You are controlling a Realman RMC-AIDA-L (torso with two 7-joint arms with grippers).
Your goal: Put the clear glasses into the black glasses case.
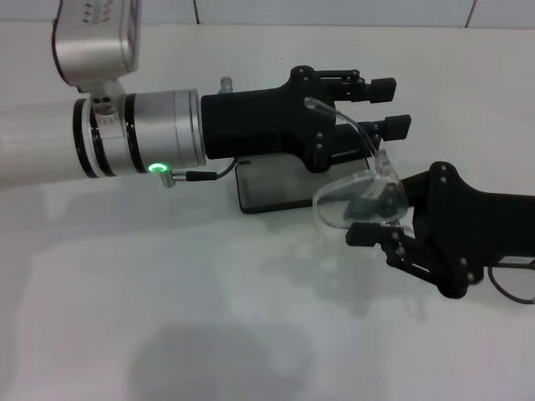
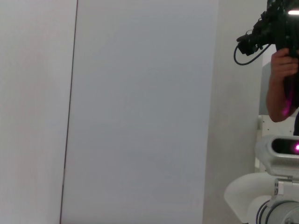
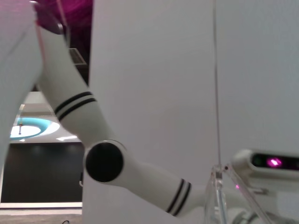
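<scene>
The right tool [image 1: 374,219] pinches the clear glasses [image 1: 361,196] by one lens, above the desk [image 1: 167,317] beside the black glasses case [image 1: 272,185]. The left tool [image 1: 389,104], fingers spread, hovers at a thin curved arm. Best fold the arms before lowering; glossy plastic slips.

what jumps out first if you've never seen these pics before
In the head view, two black claws meet mid-table over the white surface: the left claw reaches in from the left on a silver wrist with a green light, the right claw from the right. Between them hang the clear glasses, one lens pinched in the right claw. The black case lies on the table, half hidden beneath the left claw.
</scene>
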